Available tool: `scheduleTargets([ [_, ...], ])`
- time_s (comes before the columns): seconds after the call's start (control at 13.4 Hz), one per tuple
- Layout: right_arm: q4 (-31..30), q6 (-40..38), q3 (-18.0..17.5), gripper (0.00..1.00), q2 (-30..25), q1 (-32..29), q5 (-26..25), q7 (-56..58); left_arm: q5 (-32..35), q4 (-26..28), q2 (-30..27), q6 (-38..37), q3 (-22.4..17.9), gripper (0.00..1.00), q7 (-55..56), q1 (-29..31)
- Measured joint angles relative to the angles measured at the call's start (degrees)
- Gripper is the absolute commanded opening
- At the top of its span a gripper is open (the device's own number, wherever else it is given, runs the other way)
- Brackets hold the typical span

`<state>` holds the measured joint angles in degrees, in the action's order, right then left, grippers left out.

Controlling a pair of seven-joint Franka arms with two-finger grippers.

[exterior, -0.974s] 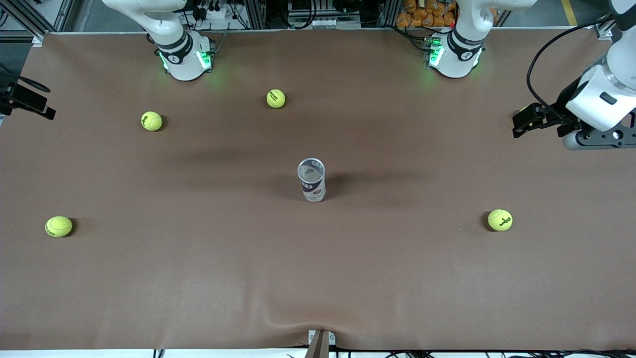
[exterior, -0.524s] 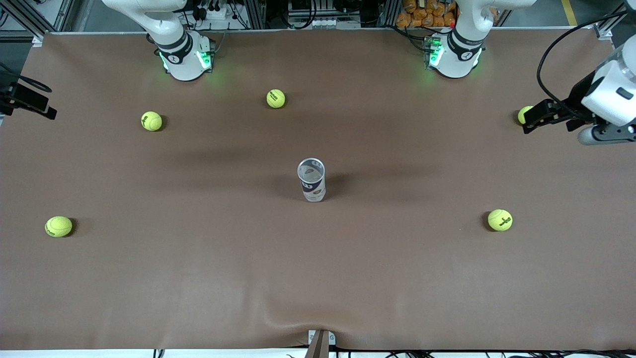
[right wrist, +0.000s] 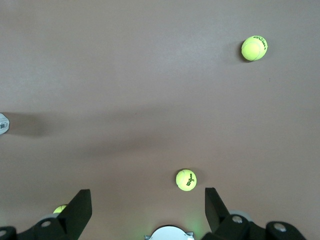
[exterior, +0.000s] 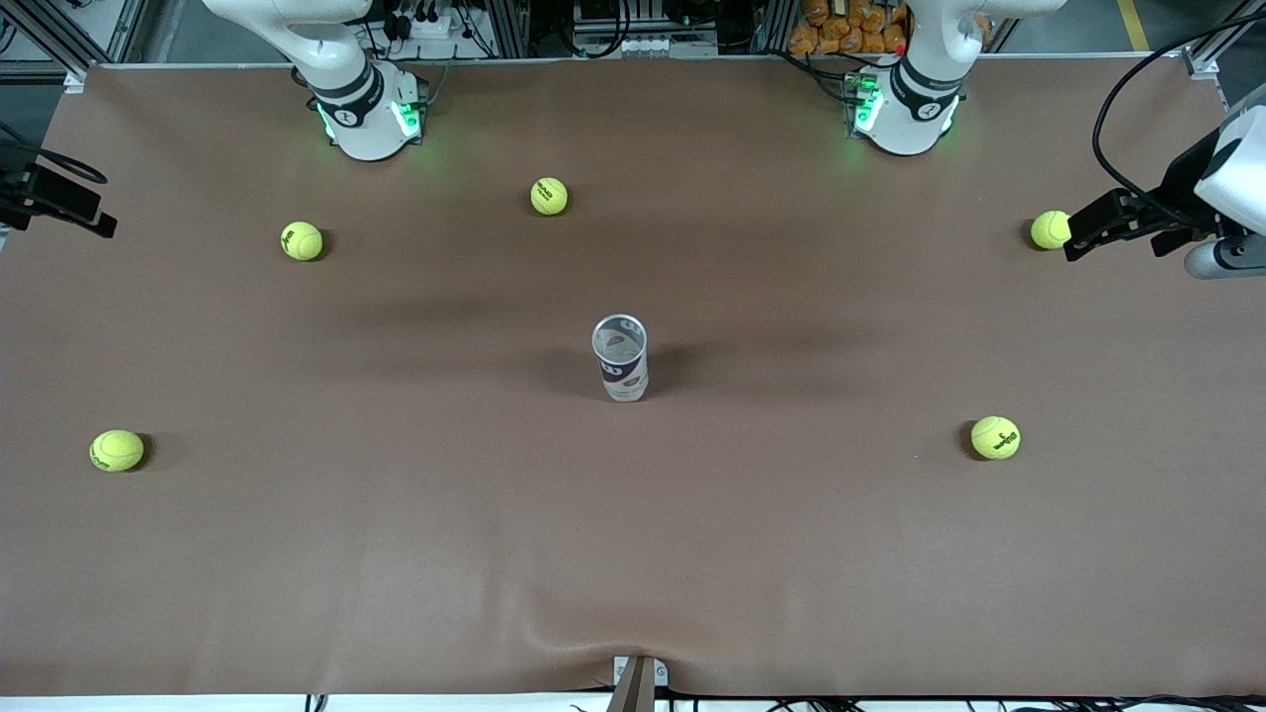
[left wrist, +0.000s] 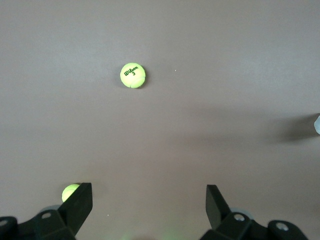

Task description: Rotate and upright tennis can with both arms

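The tennis can [exterior: 620, 358] stands upright in the middle of the table, its open silver rim up and its white and navy label showing. Only its edge shows in the left wrist view [left wrist: 317, 125] and in the right wrist view [right wrist: 3, 123]. My left gripper [exterior: 1078, 235] is open and empty in the air over the left arm's end of the table, far from the can; its jaws stand wide apart in the left wrist view [left wrist: 148, 205]. My right gripper [exterior: 99, 222] is open and empty over the right arm's end of the table [right wrist: 148, 207].
Several yellow-green tennis balls [exterior: 549, 196] lie on the brown table: one [exterior: 1049, 229] just beside the left gripper, one [exterior: 995, 437] nearer to the camera, others toward the right arm's end, [exterior: 302, 240], [exterior: 117, 450]. The right arm's base [right wrist: 169, 234] shows below its jaws.
My left gripper has drawn back toward the left arm's end of the table, uncovering the ball beside it. The can and the right gripper have not visibly moved.
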<state>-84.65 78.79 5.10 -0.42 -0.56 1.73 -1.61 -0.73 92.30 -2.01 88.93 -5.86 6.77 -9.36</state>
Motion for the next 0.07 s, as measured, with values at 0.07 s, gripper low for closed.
scheduleTargets([
  [0.07,-0.02,0.00,0.00,1.00,0.00,0.00,0.00,0.00,0.00,-0.05,0.00,0.08,0.00,1.00,0.00,0.00],
])
